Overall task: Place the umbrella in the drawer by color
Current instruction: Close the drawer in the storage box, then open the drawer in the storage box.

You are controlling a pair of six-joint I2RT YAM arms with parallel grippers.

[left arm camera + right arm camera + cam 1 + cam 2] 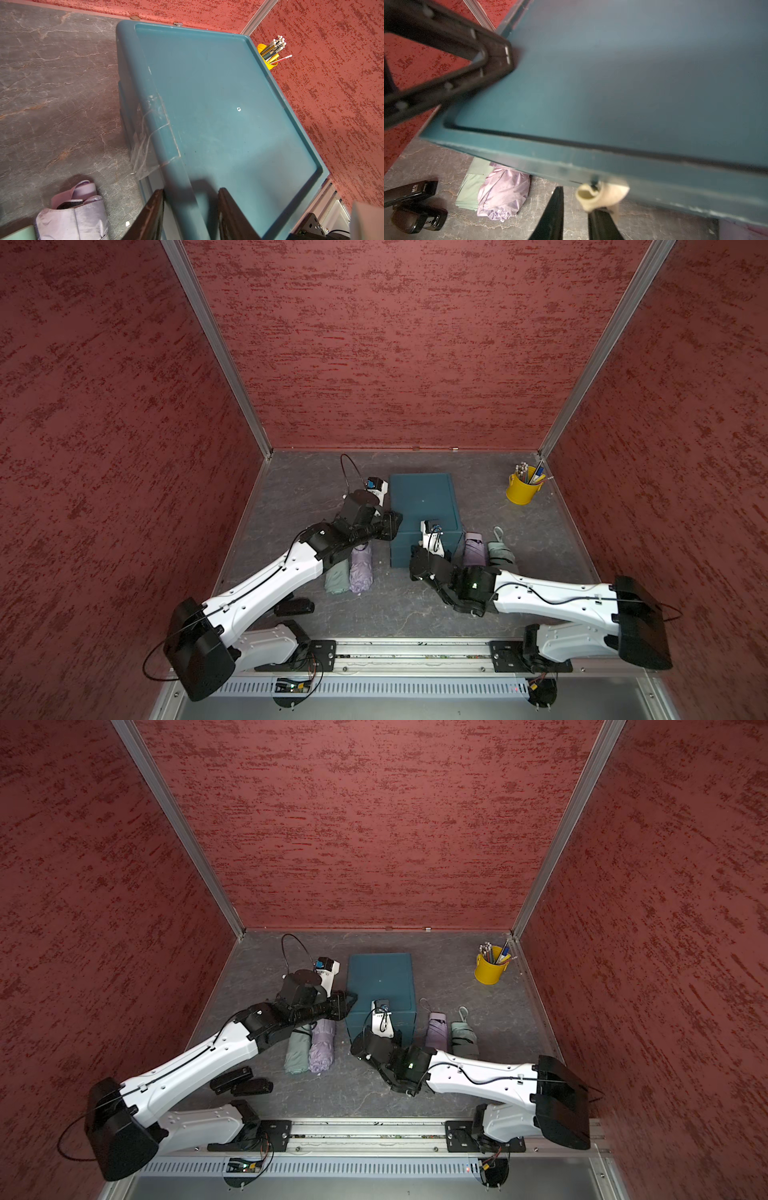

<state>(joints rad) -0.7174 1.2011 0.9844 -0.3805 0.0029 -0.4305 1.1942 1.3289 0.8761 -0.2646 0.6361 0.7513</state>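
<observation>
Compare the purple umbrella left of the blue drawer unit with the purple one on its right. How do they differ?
The left purple umbrella is loose and rumpled, while the right purple umbrella is wrapped tight and smooth. The left purple umbrella also looks longer and bulkier, and the right one more compact. Both are pale purple and lie flat on the table.

Your drawer unit looks like matt, scuffed plastic. The lilac umbrella is crinkled cloth, faintly shiny.
</observation>
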